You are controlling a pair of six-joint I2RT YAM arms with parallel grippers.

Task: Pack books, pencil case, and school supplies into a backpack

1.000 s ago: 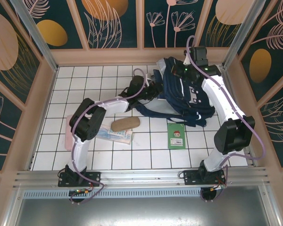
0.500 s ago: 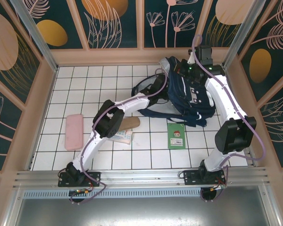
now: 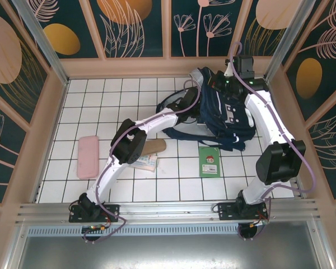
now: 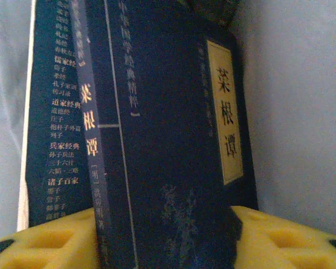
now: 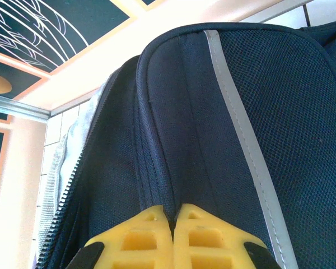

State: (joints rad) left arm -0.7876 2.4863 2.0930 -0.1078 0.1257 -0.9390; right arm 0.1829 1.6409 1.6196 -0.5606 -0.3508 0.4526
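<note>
nearest the arm bases, on the white tiled table (image 3: 101,101), the small green booklet (image 3: 209,161) lies flat at four o'clock. the flat clear plastic packet (image 3: 148,163) with white and light-blue contents sits at seven o'clock beside a tan oval pouch (image 3: 158,145), and a flat pink rounded case (image 3: 88,157) lies at eight o'clock; none of these is packed yet. farther off, at two o'clock, lies the large navy blue fabric backpack (image 3: 229,120), its mouth facing nine o'clock. the left gripper (image 4: 165,224) is inside it, yellow fingers spread either side of a stiff navy blue book (image 4: 168,140) with a yellow label (image 4: 225,106), set against smooth pale lining; whether the pads touch the book i cannot tell. farthest, the right gripper (image 5: 173,212) is pinched together on the backpack's coarse woven top seam, holding the mouth up. the step looks like letting go of the book: spread fully, then draw straight out toward nine o'clock so the cover is not dragged, with the rim held taut.
</note>
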